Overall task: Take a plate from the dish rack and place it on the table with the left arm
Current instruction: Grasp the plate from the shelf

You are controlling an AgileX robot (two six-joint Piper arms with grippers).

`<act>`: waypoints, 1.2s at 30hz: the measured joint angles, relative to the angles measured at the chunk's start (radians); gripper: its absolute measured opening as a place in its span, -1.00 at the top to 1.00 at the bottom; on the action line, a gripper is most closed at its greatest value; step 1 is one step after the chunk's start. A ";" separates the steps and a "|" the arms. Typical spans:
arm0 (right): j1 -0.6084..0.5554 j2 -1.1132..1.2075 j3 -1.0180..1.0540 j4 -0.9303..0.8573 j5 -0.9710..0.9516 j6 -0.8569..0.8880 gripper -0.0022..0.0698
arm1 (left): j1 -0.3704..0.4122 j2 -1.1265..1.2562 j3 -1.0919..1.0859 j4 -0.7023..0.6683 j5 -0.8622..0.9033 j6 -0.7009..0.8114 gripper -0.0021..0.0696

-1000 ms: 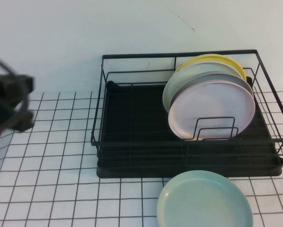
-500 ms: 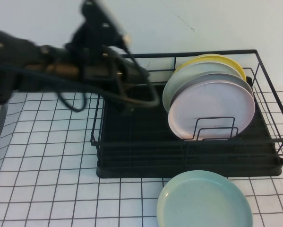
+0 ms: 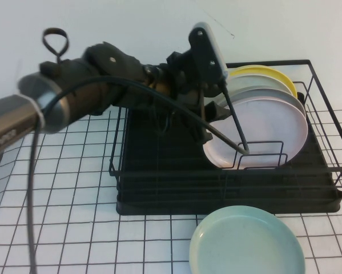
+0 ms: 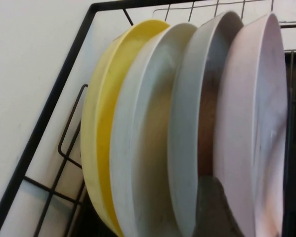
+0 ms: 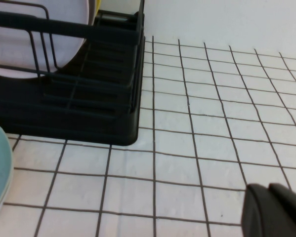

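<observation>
Since half a second ago left hand (image 3: 216,105) reached the plate (image 3: 262,128); spread unclear. Straddle its rim. Right hand (image 5: 276,212) low over the bench's right edge, spread unclear.

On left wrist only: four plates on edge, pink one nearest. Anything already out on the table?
Observer: Yes. A mint-green plate lies flat on the table, in front of the dish rack.
Operator: Where's the left gripper relative to the stack?
Observer: The high view puts the left gripper inside the rack, at the left edge of the pink plate.
Operator: Right arm in the way?
Observer: Doesn't look like it. The right gripper sits low over the table, off a corner of the rack and outside the high view.
</observation>
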 joint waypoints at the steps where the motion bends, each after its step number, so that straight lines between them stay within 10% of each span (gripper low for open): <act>1: 0.000 0.000 0.000 0.000 0.000 0.000 0.94 | -0.005 0.015 -0.007 0.001 -0.012 0.011 -0.04; 13: 0.000 0.000 0.000 0.000 0.000 0.000 0.94 | -0.051 0.089 -0.026 0.025 -0.121 0.091 0.02; 21: 0.000 0.000 0.000 0.000 0.000 0.000 0.94 | -0.053 0.089 -0.026 0.015 -0.157 0.098 0.76; 36: 0.000 0.000 0.000 0.000 0.000 0.000 0.94 | -0.072 0.016 -0.026 -0.017 -0.286 0.104 0.88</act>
